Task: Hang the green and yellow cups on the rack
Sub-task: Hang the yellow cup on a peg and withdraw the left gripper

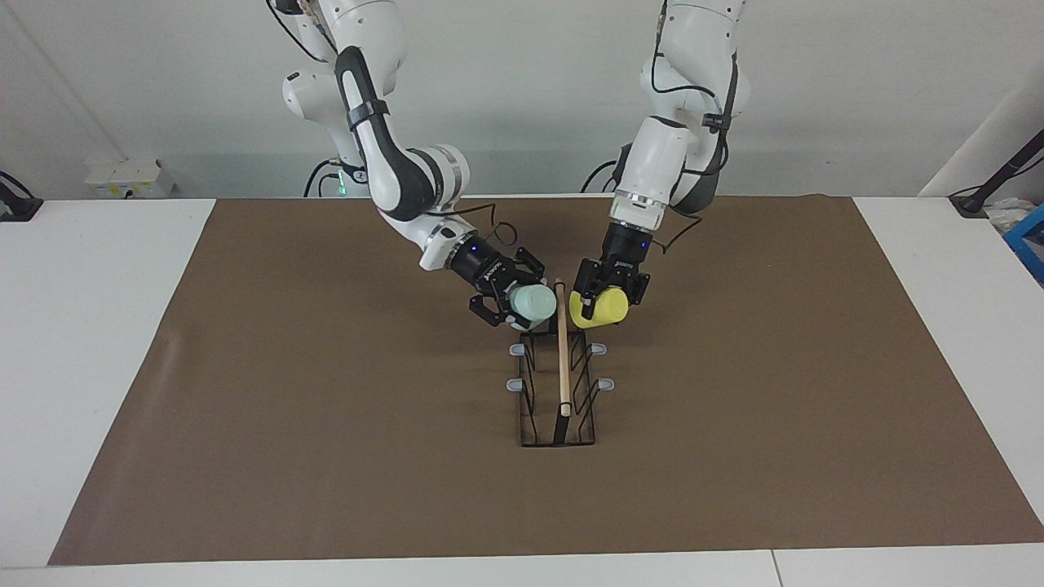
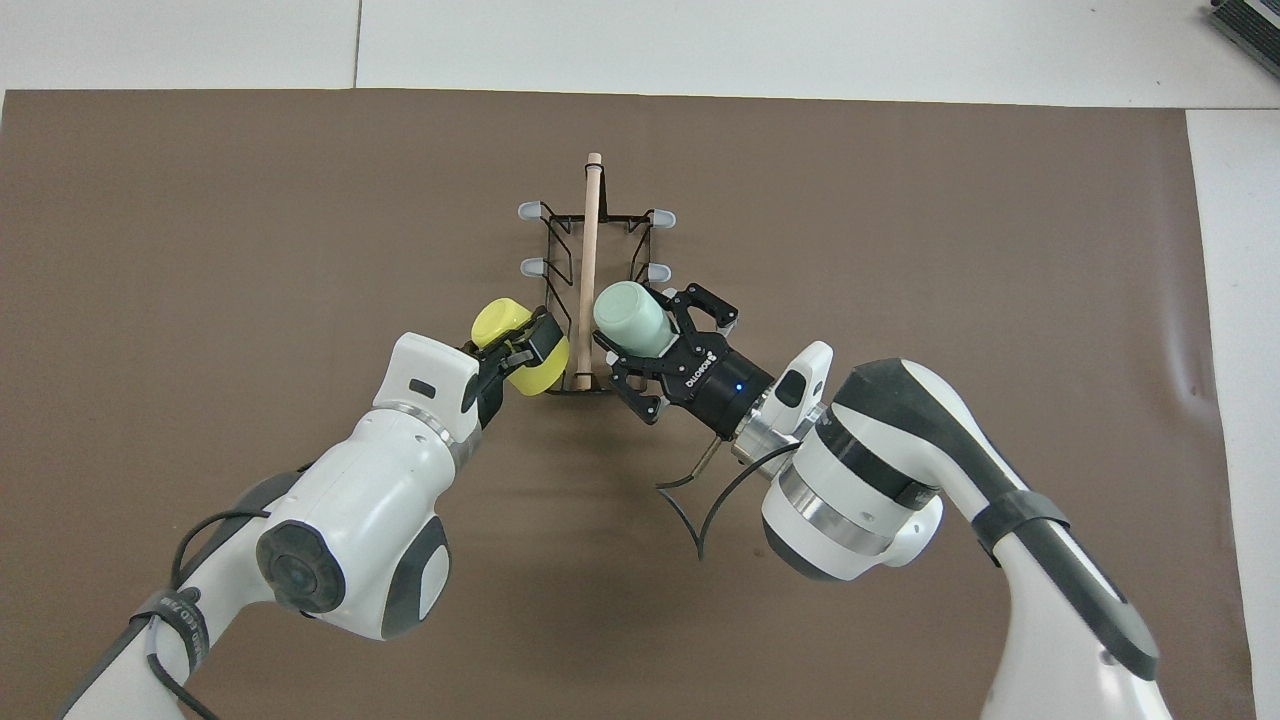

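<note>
Found rack point(image 1: 558, 383) standing mid-mat on brown mat point(image 1: 326, 408), wooden rod point(image 2: 586, 270) along its top, 4 grey-tipped prongs visible. Saw left gripper point(image 1: 601, 302) clamped on yellow cup point(image 1: 598, 309), held tilted just beside the rod at the rack's end nearer the robots, toward the left arm's end of the table. Saw right gripper point(image 1: 522, 303) clamped on green cup point(image 1: 534, 303), held on its side, just beside the rod from the right arm's end. Could not tell whether either cup touched a prong.
</note>
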`<state>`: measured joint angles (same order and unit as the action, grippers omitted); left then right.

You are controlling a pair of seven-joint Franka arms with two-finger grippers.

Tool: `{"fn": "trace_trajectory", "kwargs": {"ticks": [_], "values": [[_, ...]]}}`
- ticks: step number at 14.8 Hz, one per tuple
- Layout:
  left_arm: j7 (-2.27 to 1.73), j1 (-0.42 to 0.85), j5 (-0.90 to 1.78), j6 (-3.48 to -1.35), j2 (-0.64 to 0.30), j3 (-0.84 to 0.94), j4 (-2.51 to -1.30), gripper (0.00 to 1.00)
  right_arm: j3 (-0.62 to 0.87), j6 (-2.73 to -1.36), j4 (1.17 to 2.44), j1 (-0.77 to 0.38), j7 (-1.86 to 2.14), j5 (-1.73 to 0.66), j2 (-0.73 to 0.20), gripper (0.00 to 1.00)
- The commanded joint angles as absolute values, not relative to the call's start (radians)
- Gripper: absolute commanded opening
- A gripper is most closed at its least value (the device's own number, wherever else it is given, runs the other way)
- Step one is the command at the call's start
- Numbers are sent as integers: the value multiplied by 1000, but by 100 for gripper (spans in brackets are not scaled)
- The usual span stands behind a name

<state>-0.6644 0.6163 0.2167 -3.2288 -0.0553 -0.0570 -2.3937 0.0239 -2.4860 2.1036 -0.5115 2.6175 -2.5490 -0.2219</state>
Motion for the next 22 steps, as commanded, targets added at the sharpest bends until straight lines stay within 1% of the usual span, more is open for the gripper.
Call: {"fn": "trace_trajectory", "kwargs": {"ticks": [1, 3, 4, 8, 10, 13, 16, 18, 20, 22], "values": [[-657, 629, 204, -3108, -29, -69, -2375, 100, 21, -2358, 2105, -509, 2742, -2680, -305, 10], [-654, 621, 202, -3000, -29, -71, -2332, 100, 21, -2359, 2121, -506, 2767, -2680, -310, 10], [-638, 617, 202, -2911, -29, -72, -2294, 100, 21, -2361, 2132, -506, 2767, -2680, -308, 10], [-491, 539, 201, -2402, -46, -77, -2048, 100, 21, -2375, 2149, -506, 2767, -2681, -305, 10], [-425, 488, 199, -2274, -40, -77, -1987, 100, 21, -2356, 2160, -511, 2767, -2715, -310, 10], [-364, 421, 129, -2150, -11, -78, -1942, 100, 21, -2336, 2181, -522, 2769, -2789, -311, 10], [-284, 349, 75, -2054, 43, -77, -1940, 100, 21, -2263, 2220, -525, 2775, -2793, -316, 10], [-203, 299, 75, -2005, 67, -78, -1940, 100, 21, -2253, 2240, -525, 2801, -2812, -313, 11], [-140, 238, 75, -1996, 74, -78, -1947, 100, 21, -2263, 2244, -534, 2807, -2852, -311, 14], [-57, 181, 74, -1976, 77, -78, -1948, 100, 21, -2270, 2243, -534, 2807, -2855, -311, 23]]}}
